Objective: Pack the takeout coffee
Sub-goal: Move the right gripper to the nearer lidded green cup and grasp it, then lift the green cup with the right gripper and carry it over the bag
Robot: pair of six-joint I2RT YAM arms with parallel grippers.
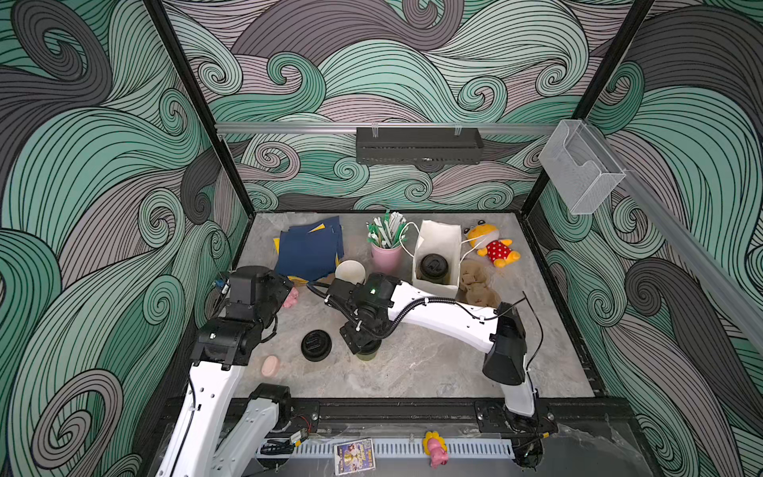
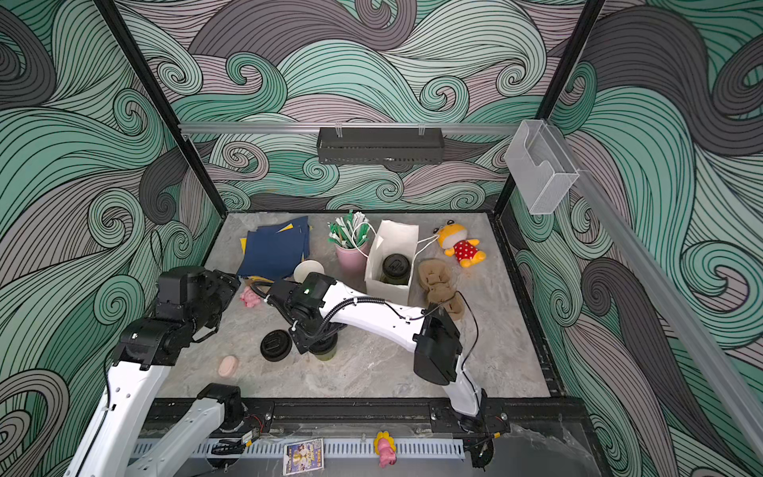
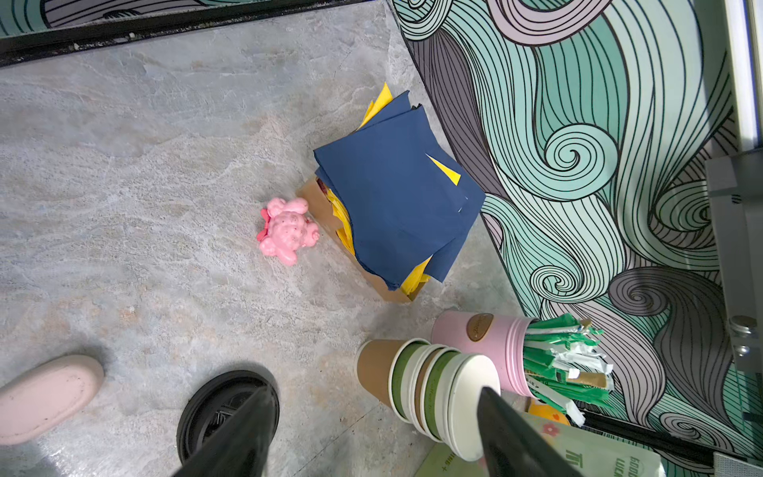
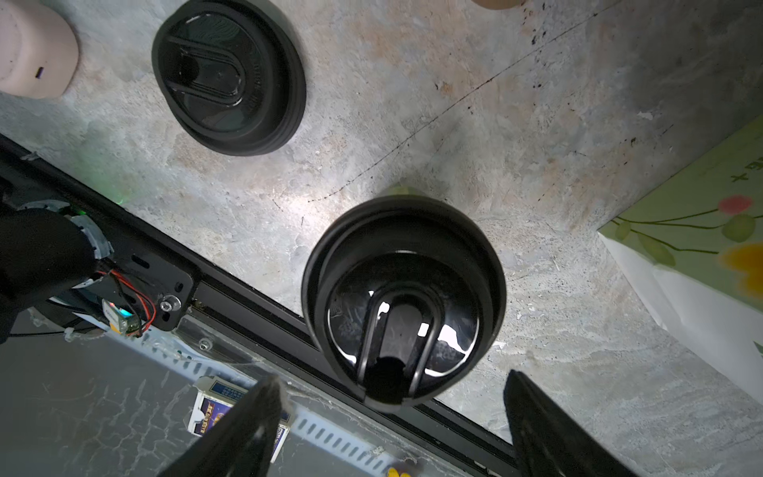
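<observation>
Approach step: the lidded green cup (image 4: 404,305) stands on the surface (image 4: 536,124) just ahead of the spread right fingers (image 4: 256,417), ungripped. The other cup (image 1: 433,266) sits in the white bag (image 1: 439,237). The next move likely calls for closing on the cup and lifting it. The left fingers (image 3: 243,433) are spread, empty.

Robot lab enclosure: swirl-printed walls (image 1: 413,62), black frame posts (image 1: 196,103), marbled tabletop (image 1: 433,363).
</observation>
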